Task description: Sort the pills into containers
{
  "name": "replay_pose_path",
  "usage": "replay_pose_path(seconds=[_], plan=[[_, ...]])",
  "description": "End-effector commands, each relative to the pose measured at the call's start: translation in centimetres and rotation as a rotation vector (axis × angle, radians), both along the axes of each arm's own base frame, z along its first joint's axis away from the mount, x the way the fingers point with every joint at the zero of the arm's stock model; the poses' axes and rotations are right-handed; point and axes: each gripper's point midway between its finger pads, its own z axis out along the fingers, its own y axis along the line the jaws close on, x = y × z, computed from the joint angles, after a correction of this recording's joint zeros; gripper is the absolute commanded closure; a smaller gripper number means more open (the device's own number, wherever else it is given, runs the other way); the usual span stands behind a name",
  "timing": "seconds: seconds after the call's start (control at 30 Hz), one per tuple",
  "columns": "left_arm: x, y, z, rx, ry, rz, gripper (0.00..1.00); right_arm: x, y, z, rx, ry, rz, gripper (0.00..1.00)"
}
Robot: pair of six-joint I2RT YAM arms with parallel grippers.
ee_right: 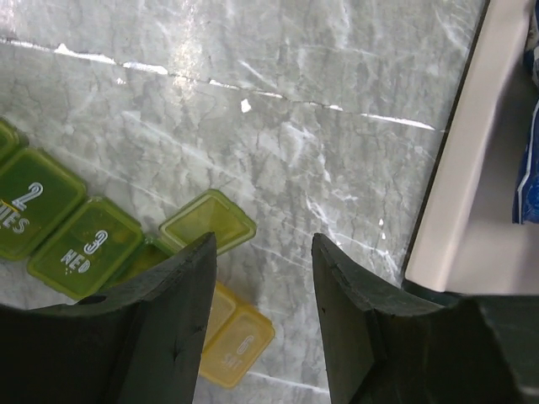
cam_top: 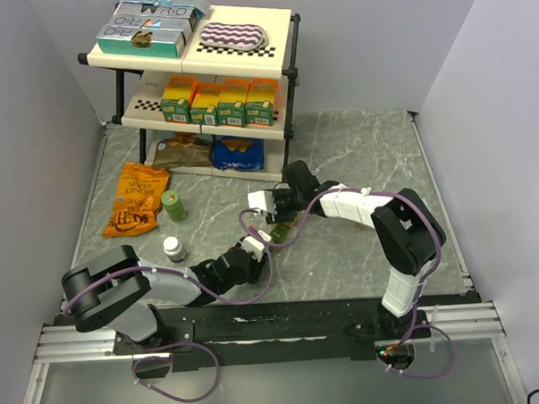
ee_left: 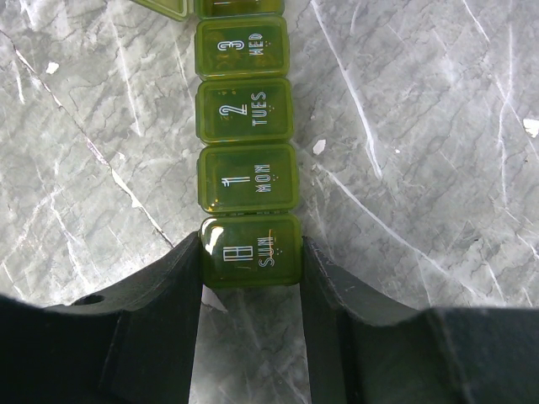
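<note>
The containers [ee_left: 247, 126], a narrow strip of yellow-green lidded boxes, lie flat on the grey marbled bench [cam_top: 356, 144], about in its middle, where the ends of the two arms come together. The left fingers [ee_left: 187, 278] are closed on the near end of the strip: one finger touches each side of the box marked SUN. From there the boxes MON, TUES and WED run away in a straight line, all with the lids down. The right fingers [ee_right: 189, 269] are spread apart and hold nothing. They hang above the farther part of the strip, just past the box marked WED. Next to that box one lid [ee_right: 207, 221] is flipped open and lies out to the side, and the last boxes there are a clearer yellow. A small white bit [ee_left: 319, 146] lies on the bench just beside the strip, near MON and TUES; I cannot tell what it is. Behind the left arm stands a white-capped bottle [cam_top: 173, 248]. Farther away is a green bottle [cam_top: 173, 204] with an orange snack bag [cam_top: 137, 201] beside it. At the far side is a low shelf [cam_top: 201, 80] with packets and cartons.
</note>
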Motion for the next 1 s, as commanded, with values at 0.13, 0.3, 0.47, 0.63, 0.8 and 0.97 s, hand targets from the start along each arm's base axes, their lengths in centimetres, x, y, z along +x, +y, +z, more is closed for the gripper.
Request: replay_pose_path(seconds=[0.13, 0.3, 0.47, 0.63, 0.8, 0.97], plan=[[-0.3, -0.3, -0.8, 0.033, 0.015, -0.023, 0.91, 1.1, 1.5, 0.1, -0.049, 0.011, -0.018, 0.44], [-0.1, -0.1, -0.7, 0.036, 0.011, -0.009, 0.9, 1.2, 1.8, -0.7, -0.111, 0.044, -0.024, 0.44], [0.0, 0.2, -0.8, 0.039, 0.015, 0.011, 0.89, 1.0, 1.4, -1.4, -0.157, 0.076, -0.026, 0.45], [0.6, 0.4, -0.5, 0.046, 0.009, 0.054, 0.78, 1.3, 1.5, -1.2, -0.156, 0.115, -0.053, 0.44], [1.6, 0.7, 0.9, 0.046, 0.0, 0.127, 0.45, 2.6, 1.6, 4.6, -0.002, 0.203, -0.135, 0.43], [2.4, 1.0, 3.0, 0.028, -0.035, 0.152, 0.27, 2.9, -0.1, 10.1, 0.099, 0.224, -0.17, 0.4]])
